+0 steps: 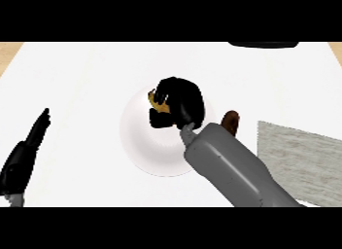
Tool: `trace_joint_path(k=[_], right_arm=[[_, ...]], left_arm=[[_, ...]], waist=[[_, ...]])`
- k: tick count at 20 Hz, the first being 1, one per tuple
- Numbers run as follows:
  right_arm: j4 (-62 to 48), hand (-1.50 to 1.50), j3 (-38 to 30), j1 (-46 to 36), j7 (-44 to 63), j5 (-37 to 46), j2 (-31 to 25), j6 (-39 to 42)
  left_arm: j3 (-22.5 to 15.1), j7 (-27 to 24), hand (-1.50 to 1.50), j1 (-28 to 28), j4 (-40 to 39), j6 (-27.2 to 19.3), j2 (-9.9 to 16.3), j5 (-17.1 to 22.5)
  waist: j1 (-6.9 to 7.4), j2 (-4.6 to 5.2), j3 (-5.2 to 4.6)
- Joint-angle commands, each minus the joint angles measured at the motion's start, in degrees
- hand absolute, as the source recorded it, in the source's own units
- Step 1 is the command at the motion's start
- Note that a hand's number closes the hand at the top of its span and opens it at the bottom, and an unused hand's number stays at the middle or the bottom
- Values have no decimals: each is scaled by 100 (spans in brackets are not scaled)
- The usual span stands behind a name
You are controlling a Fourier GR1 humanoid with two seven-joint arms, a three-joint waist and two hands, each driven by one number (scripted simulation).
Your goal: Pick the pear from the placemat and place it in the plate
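Head view, starting at the lower edge of the frame: the right forearm (231, 168), grey and thick, comes in from the lower right and runs up and to the left toward the middle of the picture. At the lower left the left hand (20, 163) shows edge-on as a thin black shape with its fingers straight and pointing up, resting on the white counter (80, 73) well apart from everything else. At the right edge, just beside the right forearm, lies the grey mottled placemat (306, 163), with nothing resting on the part of it that shows. Between the placemat and the forearm a small brown rounded thing (231, 121) pokes up from behind the arm; what it is cannot be told. Further up, at the centre of the frame, the white plate (148, 151) sits on the counter, its right side covered by the forearm. Above the plate's upper part the right hand (181, 99) is curled into a black mass, fingers bent round the pear (157, 99), of which only a yellowish sliver shows at the hand's left side. Whether the pear touches the plate cannot be told. At the top edge, right of centre, a dark object (264, 44) is cut off by the frame.
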State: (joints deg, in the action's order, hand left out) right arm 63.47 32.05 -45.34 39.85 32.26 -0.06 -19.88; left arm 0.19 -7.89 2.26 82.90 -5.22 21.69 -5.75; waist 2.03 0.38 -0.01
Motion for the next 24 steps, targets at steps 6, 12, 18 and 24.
trace_joint_path(k=[6, 12, 18, 24], right_arm=[[-1063, -150, 624, -508, -570, -1240, 6, -1770], [-705, -150, -371, -555, -753, -1062, 6, -2613], [754, -150, -1043, 769, -1615, -1854, -668, -2602], [1535, -150, -1837, 2143, -3586, -3109, -1191, -1829]], left_arm=[[141, -6, 0, -101, 0, 271, 27, 57], [153, 340, 0, 254, 536, 199, 11, 45], [320, 141, 0, 342, 449, 100, 8, -23], [297, -114, 0, 307, 108, 124, -154, -83]], waist=[[32, 6, 1], [-109, -43, 7], [-245, -52, 11], [-218, -24, 9]])
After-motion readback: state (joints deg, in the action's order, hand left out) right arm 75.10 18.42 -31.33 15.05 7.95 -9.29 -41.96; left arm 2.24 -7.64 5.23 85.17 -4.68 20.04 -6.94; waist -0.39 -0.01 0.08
